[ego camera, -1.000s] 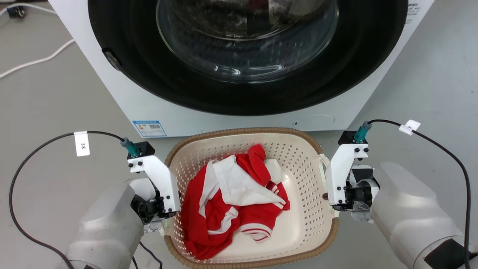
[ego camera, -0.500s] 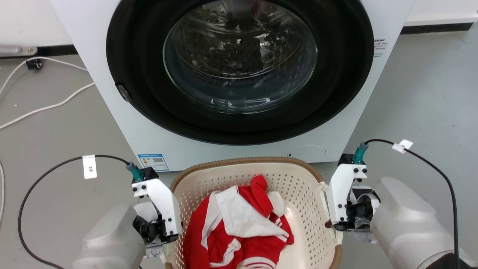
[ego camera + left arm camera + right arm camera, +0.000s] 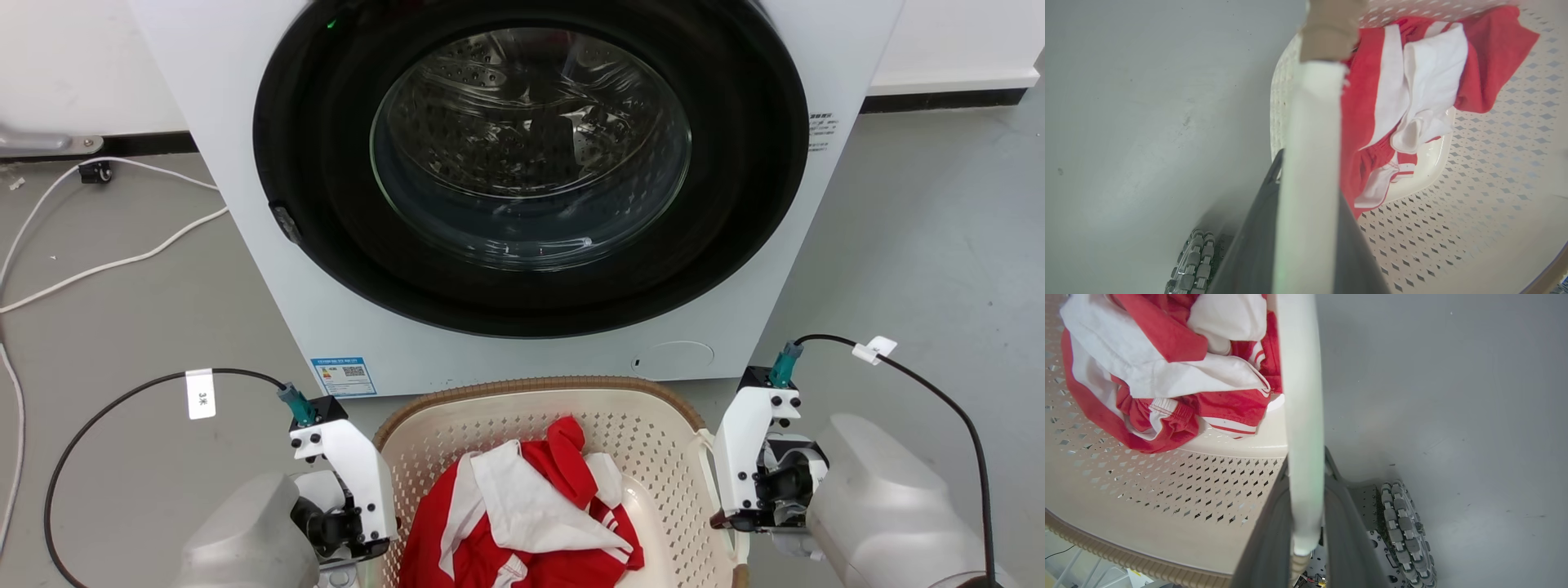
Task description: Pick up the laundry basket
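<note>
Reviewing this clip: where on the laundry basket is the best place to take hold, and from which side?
By its two white side handles, one pincer from each side. The laundry basket is wide and holds red-and-white clothing, so a one-sided grip would likely tip it. Here the left pincer straddles the left handle, the right pincer the right handle.

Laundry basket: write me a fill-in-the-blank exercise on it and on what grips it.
The laundry basket holds a white and ____ garment.
Its woven-look rim is ____.
The left end effector and the right end effector are each shut on a ____ side handle.
Behind the basket stands a washing machine whose door is ____.
Missing: red; brown; white; shut.
</note>
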You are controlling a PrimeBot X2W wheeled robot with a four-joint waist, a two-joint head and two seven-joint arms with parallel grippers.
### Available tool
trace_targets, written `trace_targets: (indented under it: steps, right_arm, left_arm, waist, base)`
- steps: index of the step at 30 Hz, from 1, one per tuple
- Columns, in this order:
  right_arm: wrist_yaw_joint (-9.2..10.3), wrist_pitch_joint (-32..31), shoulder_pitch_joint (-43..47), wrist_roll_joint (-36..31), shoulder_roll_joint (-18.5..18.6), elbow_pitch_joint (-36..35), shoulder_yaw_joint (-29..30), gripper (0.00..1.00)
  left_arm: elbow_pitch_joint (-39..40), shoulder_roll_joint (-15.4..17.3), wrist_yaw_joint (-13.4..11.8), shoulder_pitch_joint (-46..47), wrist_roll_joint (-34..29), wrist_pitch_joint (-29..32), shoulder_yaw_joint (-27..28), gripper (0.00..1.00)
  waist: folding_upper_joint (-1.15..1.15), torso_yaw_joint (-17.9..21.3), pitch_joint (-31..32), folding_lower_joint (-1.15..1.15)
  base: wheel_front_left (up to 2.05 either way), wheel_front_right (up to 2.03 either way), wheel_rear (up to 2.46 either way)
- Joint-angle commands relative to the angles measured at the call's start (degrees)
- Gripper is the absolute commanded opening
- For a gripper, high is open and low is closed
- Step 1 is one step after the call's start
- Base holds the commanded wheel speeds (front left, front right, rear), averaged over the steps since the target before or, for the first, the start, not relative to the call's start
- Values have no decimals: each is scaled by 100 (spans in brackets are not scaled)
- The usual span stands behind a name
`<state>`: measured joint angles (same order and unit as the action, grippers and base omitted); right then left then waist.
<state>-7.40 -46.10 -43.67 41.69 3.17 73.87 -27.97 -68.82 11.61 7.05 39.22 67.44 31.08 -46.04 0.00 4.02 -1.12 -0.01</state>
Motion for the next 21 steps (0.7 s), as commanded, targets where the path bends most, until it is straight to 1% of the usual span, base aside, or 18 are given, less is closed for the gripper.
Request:
trace_targets:
  steps: [1, 9, 21]
  right_arm:
    - [-16, 24, 80, -64, -42, -1, 80, 0]
    - [-16, 45, 70, -182, -43, -1, 175, 0]
    - [-17, 5, 98, -150, -44, 0, 173, 0]
  left_arm:
    - [58, -67, 79, -21, 92, -26, 12, 0]
    - [63, -72, 80, -34, 160, -46, -48, 0]
    - [48, -85, 80, -73, 237, -120, -129, 0]
  waist:
    - [0, -4, 7, 1]
    - [0, -11, 21, 1]
    - [0, -15, 50, 1]
  base:
    - [0, 0, 0]
    - [0, 0, 0]
    - [0, 0, 0]
